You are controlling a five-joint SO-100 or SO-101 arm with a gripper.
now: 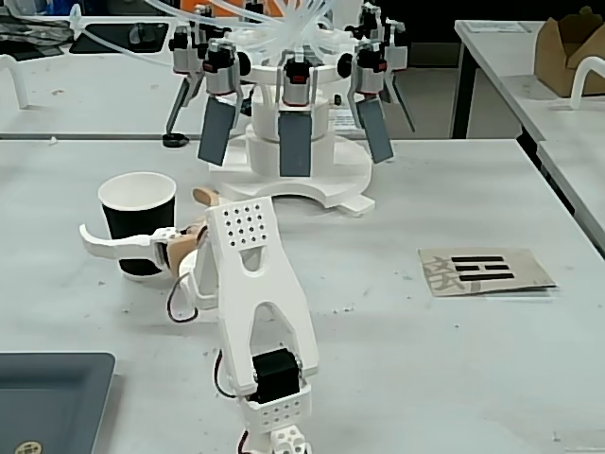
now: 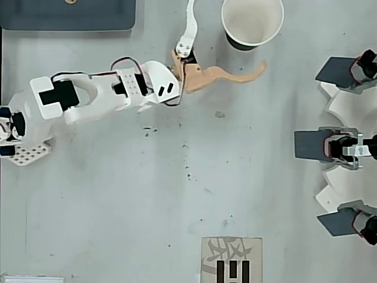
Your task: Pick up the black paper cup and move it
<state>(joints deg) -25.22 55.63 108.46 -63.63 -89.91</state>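
The black paper cup (image 1: 138,222) stands upright on the table, left of the arm in the fixed view; from overhead its white inside (image 2: 252,20) shows at the top edge. My gripper (image 1: 142,214) (image 2: 226,33) is open wide around it. The white finger (image 1: 118,248) passes in front of the cup's lower wall. The tan finger (image 2: 235,73) reaches along the cup's other side. Whether either finger touches the cup cannot be told. Nothing is held.
A white stand with several hanging tool heads (image 1: 293,142) (image 2: 344,147) sits beyond the arm. A cardboard card with black marks (image 1: 487,271) (image 2: 231,259) lies flat on the table. A dark tray (image 1: 52,397) (image 2: 68,15) is beside the arm's base.
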